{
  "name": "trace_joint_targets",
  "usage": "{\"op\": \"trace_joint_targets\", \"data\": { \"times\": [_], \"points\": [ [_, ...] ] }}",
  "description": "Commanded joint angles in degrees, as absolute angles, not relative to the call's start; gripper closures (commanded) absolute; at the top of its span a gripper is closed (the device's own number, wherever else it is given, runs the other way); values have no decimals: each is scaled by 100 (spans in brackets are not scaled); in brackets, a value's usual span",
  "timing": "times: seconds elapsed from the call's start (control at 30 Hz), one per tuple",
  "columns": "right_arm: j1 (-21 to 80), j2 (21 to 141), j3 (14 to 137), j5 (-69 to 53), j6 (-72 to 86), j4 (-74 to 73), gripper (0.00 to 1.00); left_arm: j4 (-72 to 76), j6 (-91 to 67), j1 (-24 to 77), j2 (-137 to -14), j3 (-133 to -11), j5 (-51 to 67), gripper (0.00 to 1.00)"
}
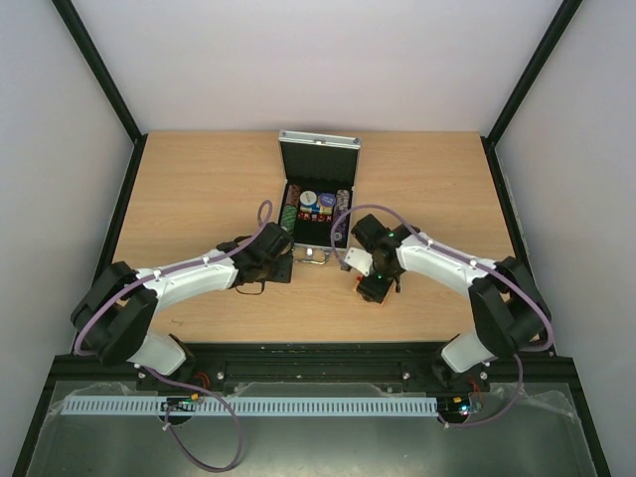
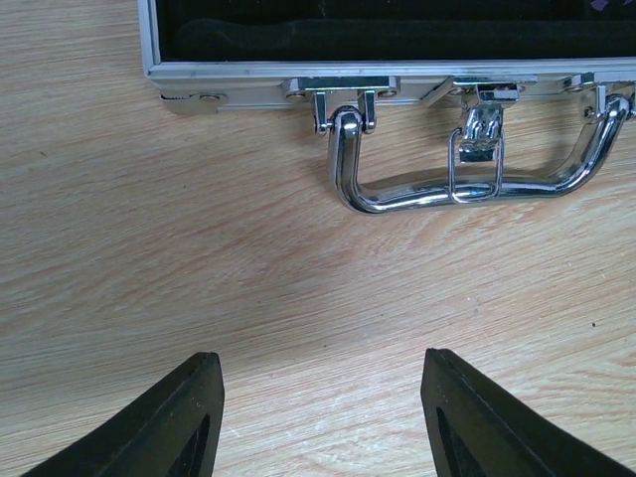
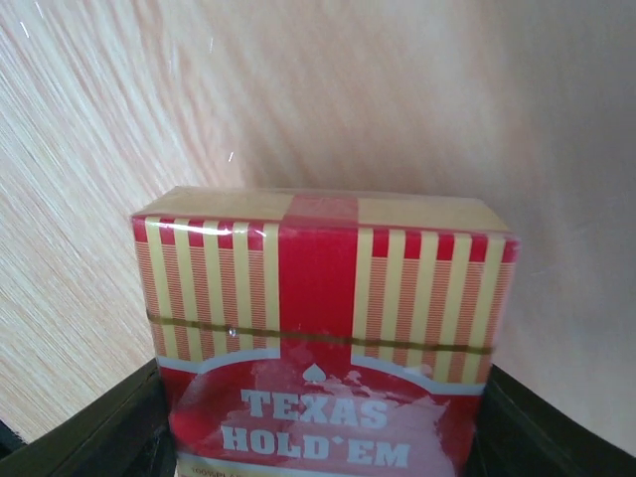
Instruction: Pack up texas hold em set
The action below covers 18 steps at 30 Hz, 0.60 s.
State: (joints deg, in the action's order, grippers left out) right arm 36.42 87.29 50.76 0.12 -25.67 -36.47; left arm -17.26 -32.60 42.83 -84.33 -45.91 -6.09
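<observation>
The silver case (image 1: 316, 241) lies open at the table's middle, its lid (image 1: 318, 154) upright, with rows of coloured chips (image 1: 289, 215) and round discs (image 1: 309, 199) in the black interior. Its chrome handle (image 2: 477, 184) faces me on the wood. My left gripper (image 1: 290, 260) is open and empty just in front of the case's near left corner; in the left wrist view (image 2: 323, 373) its fingers straddle bare wood short of the handle. My right gripper (image 1: 376, 290) is shut on the red card deck (image 3: 323, 328), marked TEXAS HOLD'EM, right of the handle. I cannot make out the dice.
The wooden table (image 1: 199, 189) is walled by white panels on three sides, with black posts at the corners. A metal rail (image 1: 318, 353) carries both arm bases at the near edge.
</observation>
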Motion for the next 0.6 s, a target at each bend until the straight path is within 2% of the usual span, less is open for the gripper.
{"op": "trace_joint_targets", "data": {
  "times": [0.0, 0.27, 0.57],
  "points": [
    [3683, 8316, 5839, 310, -3428, -4179, 43, -1852, -3261, 4263, -8255, -4558, -754, 43],
    [3679, 8736, 7296, 304, -4725, -4389, 43, -1960, -3341, 4258, -7832, -4393, -865, 43],
    [3682, 10283, 9249, 154, -5168, -4324, 43, -2352, -3579, 4077, -7254, -4202, -1303, 43]
  ]
}}
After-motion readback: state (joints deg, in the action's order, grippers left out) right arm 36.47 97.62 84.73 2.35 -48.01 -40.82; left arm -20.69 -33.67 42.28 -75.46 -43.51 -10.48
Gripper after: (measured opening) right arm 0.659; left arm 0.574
